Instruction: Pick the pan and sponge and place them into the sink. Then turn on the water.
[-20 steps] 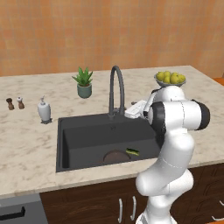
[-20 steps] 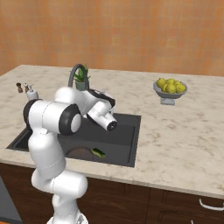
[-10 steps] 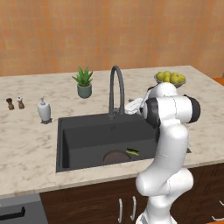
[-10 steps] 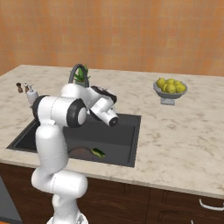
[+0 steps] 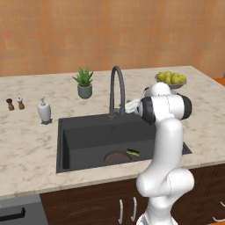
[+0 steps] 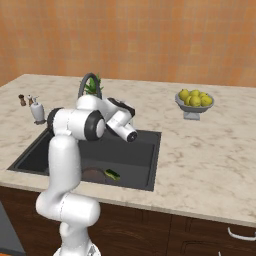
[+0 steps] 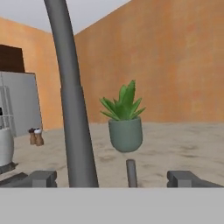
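**End effector at the faucet, pan and sponge in the basin**

The end effector (image 7: 112,178) is released — its two dark fingertips (image 7: 41,178) stand wide apart at the bottom of the hand view, grasping nothing. Between them rises the faucet (image 5: 116,90), its thick grey neck just left of centre, with a thin dark lever (image 7: 131,173) standing upright just beside it. The arm reaches in from the right side of the sink (image 5: 83,127), the hand held level near the faucet's base.

Down in the dark basin, the pan (image 5: 117,157) lies at the front edge, partly hidden by the rim. The sponge (image 5: 133,152) rests just beside it — green and yellow, on the basin floor.

On the tabletop (image 5: 26,145) behind the sink stands a potted plant (image 5: 84,82); a soap dispenser (image 5: 44,110) and two small shakers (image 5: 14,104) sit to the left, a fruit bowl (image 5: 171,79) to the right.
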Available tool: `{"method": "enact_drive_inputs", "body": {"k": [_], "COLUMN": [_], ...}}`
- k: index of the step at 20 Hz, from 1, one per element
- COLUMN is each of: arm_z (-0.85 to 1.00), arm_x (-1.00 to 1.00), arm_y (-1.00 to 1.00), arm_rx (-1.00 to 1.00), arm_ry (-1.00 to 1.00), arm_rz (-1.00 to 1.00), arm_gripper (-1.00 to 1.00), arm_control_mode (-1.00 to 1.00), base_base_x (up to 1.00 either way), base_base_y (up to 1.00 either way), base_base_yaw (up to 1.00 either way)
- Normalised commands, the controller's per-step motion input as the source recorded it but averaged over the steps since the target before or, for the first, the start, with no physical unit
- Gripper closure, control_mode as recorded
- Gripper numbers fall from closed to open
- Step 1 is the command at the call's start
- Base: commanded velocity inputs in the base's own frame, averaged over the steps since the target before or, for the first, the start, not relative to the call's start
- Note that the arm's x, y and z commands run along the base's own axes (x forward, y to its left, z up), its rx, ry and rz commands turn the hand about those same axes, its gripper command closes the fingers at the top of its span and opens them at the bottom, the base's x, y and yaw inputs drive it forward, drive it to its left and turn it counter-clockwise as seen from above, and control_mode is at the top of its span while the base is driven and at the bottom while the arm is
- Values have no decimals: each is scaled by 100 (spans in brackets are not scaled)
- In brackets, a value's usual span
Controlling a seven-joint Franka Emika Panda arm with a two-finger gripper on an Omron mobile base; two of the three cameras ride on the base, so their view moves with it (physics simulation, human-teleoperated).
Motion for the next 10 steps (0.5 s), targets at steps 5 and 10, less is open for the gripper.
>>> {"method": "enact_drive_inputs", "body": {"k": [5, 10], "arm_z": [-31, -21], "arm_x": [45, 45], "arm_y": [2, 0], "arm_rx": [3, 0], "arm_ry": [6, 4], "arm_rz": [0, 0], "arm_gripper": [-100, -100], "arm_control_mode": [-100, -100], "base_base_x": [0, 0], "base_base_y": [0, 0], "base_base_yaw": [0, 0]}}
